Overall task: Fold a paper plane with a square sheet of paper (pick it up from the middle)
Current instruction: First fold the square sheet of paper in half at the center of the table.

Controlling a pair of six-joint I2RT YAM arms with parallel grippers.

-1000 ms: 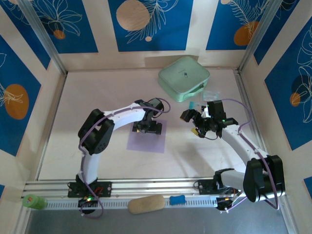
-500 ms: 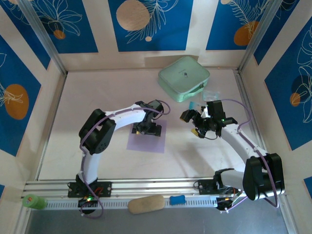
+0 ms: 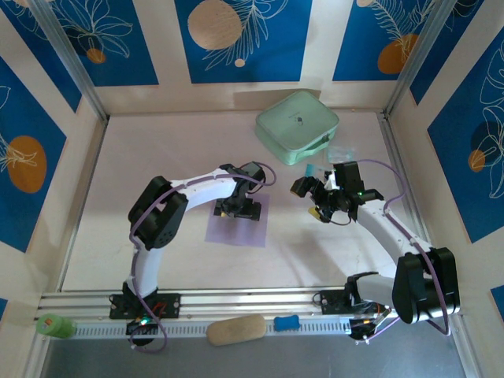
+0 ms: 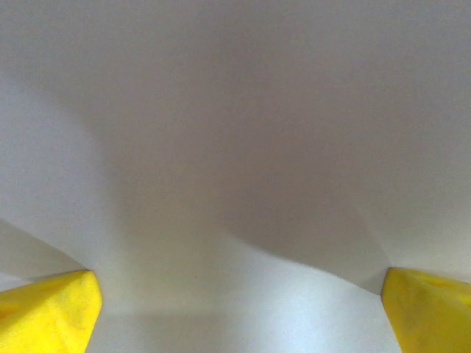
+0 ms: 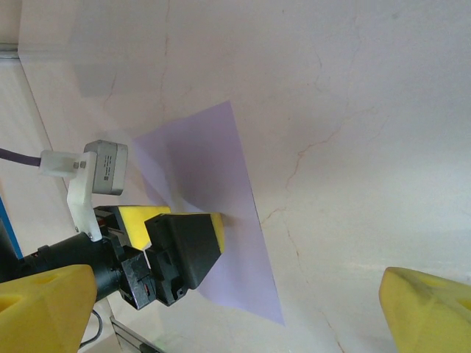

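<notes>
The square sheet of paper [image 3: 223, 233] is found on the tabletop [image 3: 150, 157] directly beneath the left pincer [image 3: 239, 211], which has been lowered slightly onto its middle, spread wide, nothing gripped. A pinch is judged imminent. The right pincer [image 5: 228, 312] is held wide and empty.

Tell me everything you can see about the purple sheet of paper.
The square sheet of paper is thin, plain lavender, unprinted and unfolded. It lies on the pale table, slightly skewed, near the middle, apart from the mint-green case. The left gripper stands over its centre, jaws open wide, yellow fingertips apparently pressing on it; the paper bows up slightly between them.
</notes>
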